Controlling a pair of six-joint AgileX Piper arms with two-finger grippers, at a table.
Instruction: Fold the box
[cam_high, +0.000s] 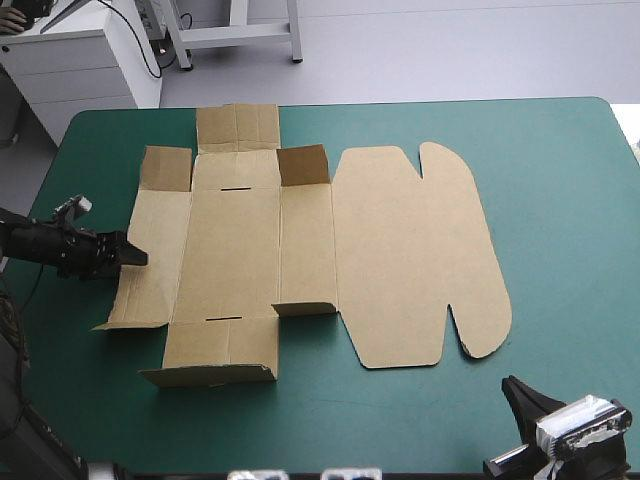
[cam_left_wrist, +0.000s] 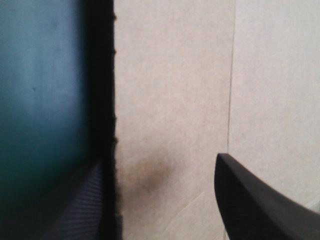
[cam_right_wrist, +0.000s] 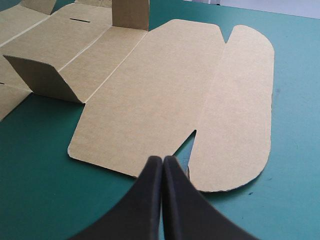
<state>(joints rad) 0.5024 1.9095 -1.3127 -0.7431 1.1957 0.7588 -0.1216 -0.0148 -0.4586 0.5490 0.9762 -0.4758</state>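
The brown box (cam_high: 300, 250) lies as a cut sheet on the teal-green cover, mostly flat, with a few small flaps (cam_high: 303, 165) standing up. Its rounded lid panel (cam_high: 430, 260) lies flat toward the right. My left gripper (cam_high: 140, 257) is at the sheet's left side panel, open. In the left wrist view the left gripper (cam_left_wrist: 165, 200) has its black fingers (cam_left_wrist: 255, 200) apart, with the box's (cam_left_wrist: 170, 100) left edge running between them. My right gripper (cam_high: 520, 395) is near the table's front right, apart from the box. It (cam_right_wrist: 162, 167) is shut, pointing at the lid's notched edge (cam_right_wrist: 192, 142).
The teal-green table (cam_high: 560, 200) shows bare cover right of the box and along the front edge. A white cabinet (cam_high: 80, 60) stands beyond the far left corner.
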